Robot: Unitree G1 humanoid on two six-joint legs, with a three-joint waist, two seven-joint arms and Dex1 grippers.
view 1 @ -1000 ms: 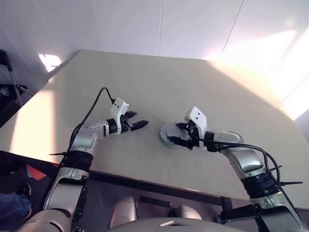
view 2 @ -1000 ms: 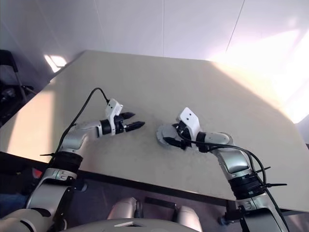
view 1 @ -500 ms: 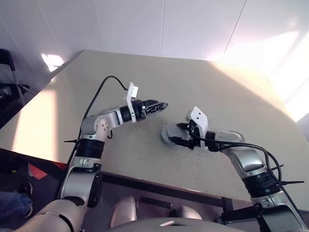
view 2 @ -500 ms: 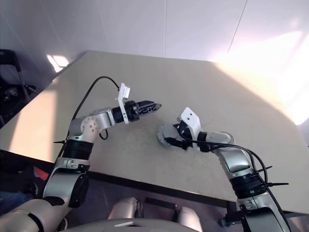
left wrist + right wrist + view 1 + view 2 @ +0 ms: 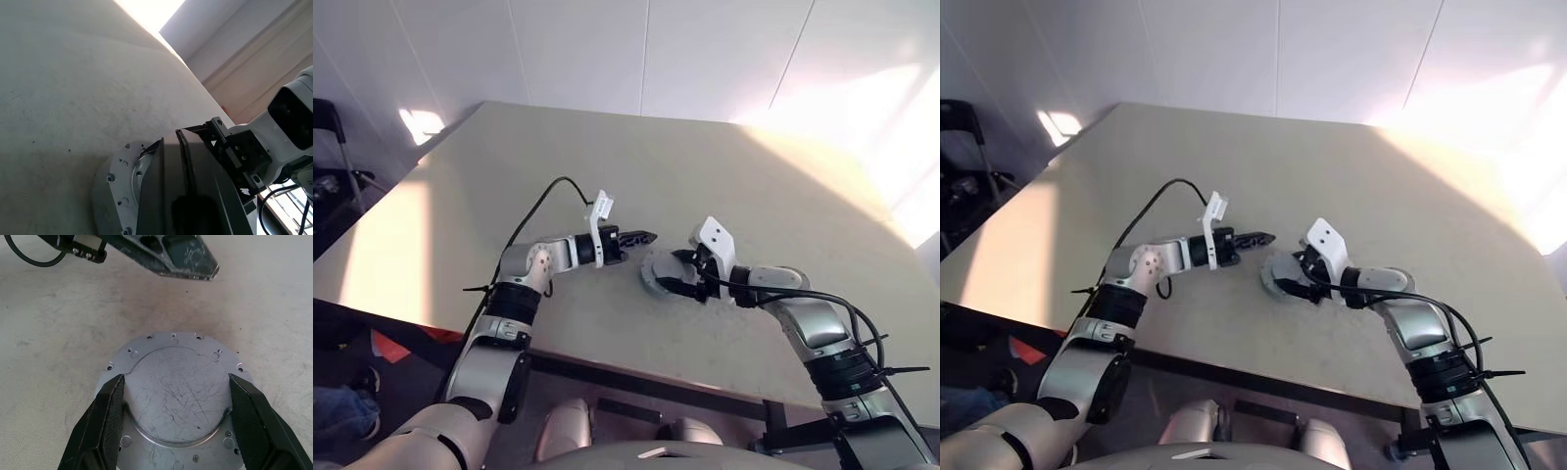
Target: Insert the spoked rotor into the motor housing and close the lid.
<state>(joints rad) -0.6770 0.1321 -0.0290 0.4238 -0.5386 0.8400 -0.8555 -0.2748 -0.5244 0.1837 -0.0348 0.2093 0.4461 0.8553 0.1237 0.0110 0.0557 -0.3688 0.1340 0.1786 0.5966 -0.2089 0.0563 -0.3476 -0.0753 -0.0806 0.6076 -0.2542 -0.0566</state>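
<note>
A grey round metal disc [image 5: 176, 391] with screw holes round its rim and a raised, scratched middle lies on the table. I cannot tell whether it is the lid or the motor housing. The spoked rotor is hidden. My right gripper [image 5: 176, 379] grips the raised middle, one black finger [image 5: 105, 426] on each side. In the left eye view that gripper [image 5: 677, 272] sits over the disc [image 5: 654, 274]. My left gripper [image 5: 646, 236] is shut on nothing. It points level at the disc from the left, its tip just beside and above the rim [image 5: 115, 181].
The beige table [image 5: 607, 157] stretches far behind and to both sides of the disc. Its front edge runs close below my arms. A dark chair [image 5: 328, 147] stands off the table's left corner, and a white wall lies behind.
My left gripper has swung right towards the disc, rolled at the wrist and shut its fingers. My right gripper and the disc have stayed put.
</note>
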